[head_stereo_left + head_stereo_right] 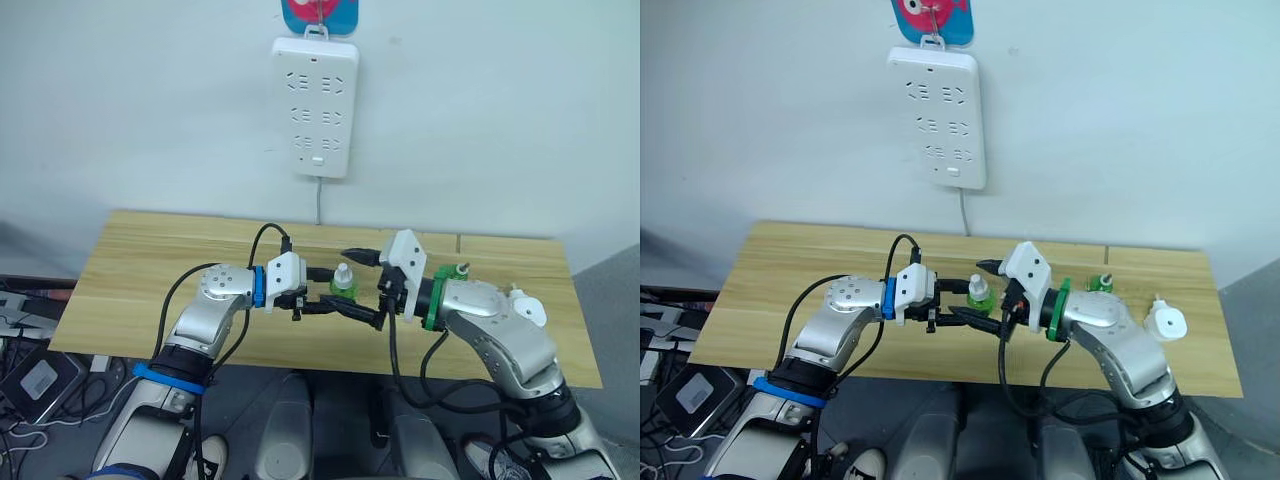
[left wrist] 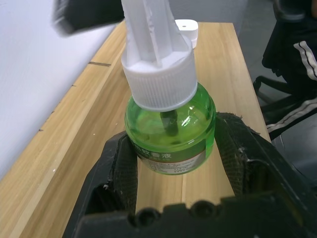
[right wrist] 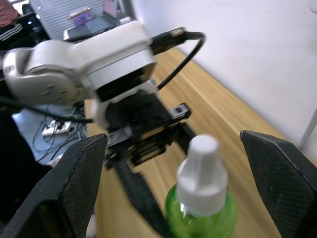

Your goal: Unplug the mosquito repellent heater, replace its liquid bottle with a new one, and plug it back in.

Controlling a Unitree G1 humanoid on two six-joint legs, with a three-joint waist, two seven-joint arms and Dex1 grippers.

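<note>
- Fingers (image 2: 124, 178) of the left gripper (image 1: 330, 295) press both sides of a green liquid bottle (image 1: 343, 283), its white ribbed cap (image 2: 159, 82) pointing up, held over the wooden table (image 1: 150, 270).
- Right gripper (image 1: 365, 285) faces the left one across the bottle, its 2 black fingers (image 3: 74, 178) spread wide on either side of the cap and touching nothing.
- Mosquito repellent heater (image 1: 1165, 322), a small white rounded unit, lies on the table near its right end, beside the right forearm and well apart from both grippers.
- Second green bottle (image 1: 1099, 283) stands on the table just behind the right wrist, between the held bottle and the heater.
- White power strip (image 1: 314, 105) hangs on the wall above the table's back edge, its cord (image 1: 319, 200) dropping straight down behind the tabletop; a pink-and-blue hook (image 1: 930, 18) holds it at the top.
- Cables and a power adapter (image 1: 35, 378) lie on the floor to the left of the table.
</note>
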